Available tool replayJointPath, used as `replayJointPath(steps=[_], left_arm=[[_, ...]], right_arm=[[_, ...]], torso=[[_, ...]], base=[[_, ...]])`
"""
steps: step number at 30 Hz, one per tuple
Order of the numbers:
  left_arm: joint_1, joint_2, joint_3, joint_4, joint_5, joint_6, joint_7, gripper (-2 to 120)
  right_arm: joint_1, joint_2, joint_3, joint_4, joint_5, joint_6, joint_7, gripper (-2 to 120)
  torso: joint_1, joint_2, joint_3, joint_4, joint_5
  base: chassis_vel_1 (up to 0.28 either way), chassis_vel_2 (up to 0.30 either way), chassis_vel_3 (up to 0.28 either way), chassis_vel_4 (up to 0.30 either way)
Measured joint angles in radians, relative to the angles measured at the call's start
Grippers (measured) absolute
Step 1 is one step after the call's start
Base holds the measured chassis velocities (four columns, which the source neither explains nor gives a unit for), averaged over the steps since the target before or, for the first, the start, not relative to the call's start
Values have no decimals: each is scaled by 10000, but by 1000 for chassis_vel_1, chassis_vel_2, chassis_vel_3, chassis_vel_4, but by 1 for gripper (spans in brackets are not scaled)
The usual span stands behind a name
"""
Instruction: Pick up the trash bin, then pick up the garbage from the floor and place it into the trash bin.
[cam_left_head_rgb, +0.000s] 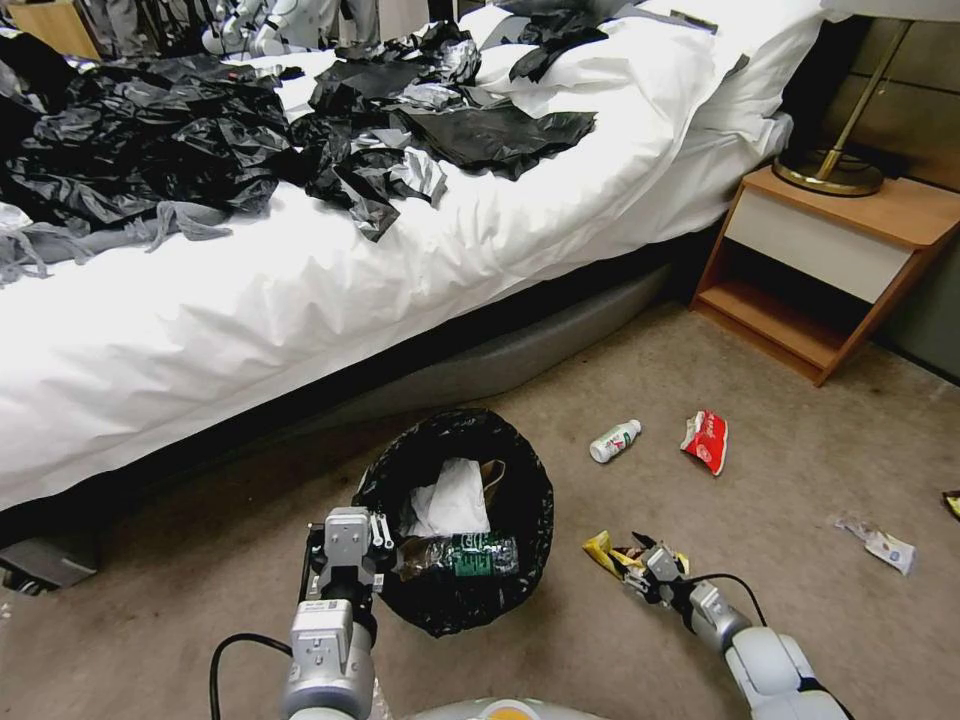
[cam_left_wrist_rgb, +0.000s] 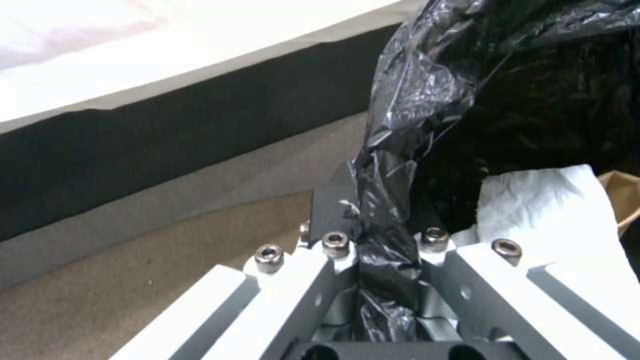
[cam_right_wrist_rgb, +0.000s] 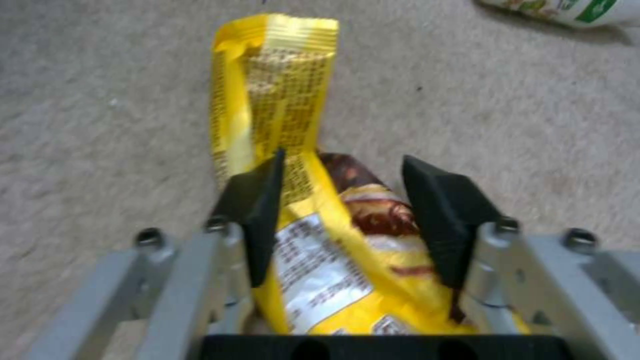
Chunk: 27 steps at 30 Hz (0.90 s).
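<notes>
The trash bin, lined with a black bag, is at the middle of the carpet. Inside lie a white tissue, a brown paper bag and a green-labelled bottle. My left gripper is shut on the bin's rim; the left wrist view shows its fingers pinching the bag-covered rim, with the tissue beside them. To the bin's right, my right gripper is open low over a yellow wrapper on the floor. Its fingers straddle the yellow wrapper.
On the carpet lie a small white bottle, a red wrapper and a pale wrapper. The bed, strewn with black plastic sheets, runs along the left. A wooden nightstand with a lamp stands at the right.
</notes>
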<state>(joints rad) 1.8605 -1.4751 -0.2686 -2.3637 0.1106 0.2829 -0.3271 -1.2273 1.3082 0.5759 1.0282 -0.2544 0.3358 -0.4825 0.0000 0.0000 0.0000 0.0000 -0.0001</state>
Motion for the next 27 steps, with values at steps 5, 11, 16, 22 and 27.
replayJointPath(steps=[5, 11, 16, 22, 27], left_arm=[[-11, 0, 24, 18, -5, -3, 0, 1], [-16, 0, 19, 19, -23, -15, -1, 1], [-19, -3, 24, 25, -27, -23, -2, 1], [-29, -4, 53, 37, -27, -30, -2, 1], [-40, 0, 55, 39, -35, -38, 0, 1]], right_arm=[[-126, 93, 7, -41, -14, -1, 116, 25], [-217, 131, 18, -90, -38, 1, 144, 3], [-291, 135, 60, -94, -39, 4, 161, 0], [-327, 132, 102, -93, -32, 15, 168, 0], [-385, 131, 123, -18, 24, 64, 278, 0]], torso=[[0, 0, 0, 1, 0], [0, 0, -1, 2, 2], [0, 1, -1, 2, 1], [0, 0, 0, 2, 2], [0, 1, 0, 0, 4]], base=[[0, 0, 0, 0], [0, 0, 0, 0], [0, 0, 0, 0], [0, 0, 0, 0], [0, 0, 0, 0]])
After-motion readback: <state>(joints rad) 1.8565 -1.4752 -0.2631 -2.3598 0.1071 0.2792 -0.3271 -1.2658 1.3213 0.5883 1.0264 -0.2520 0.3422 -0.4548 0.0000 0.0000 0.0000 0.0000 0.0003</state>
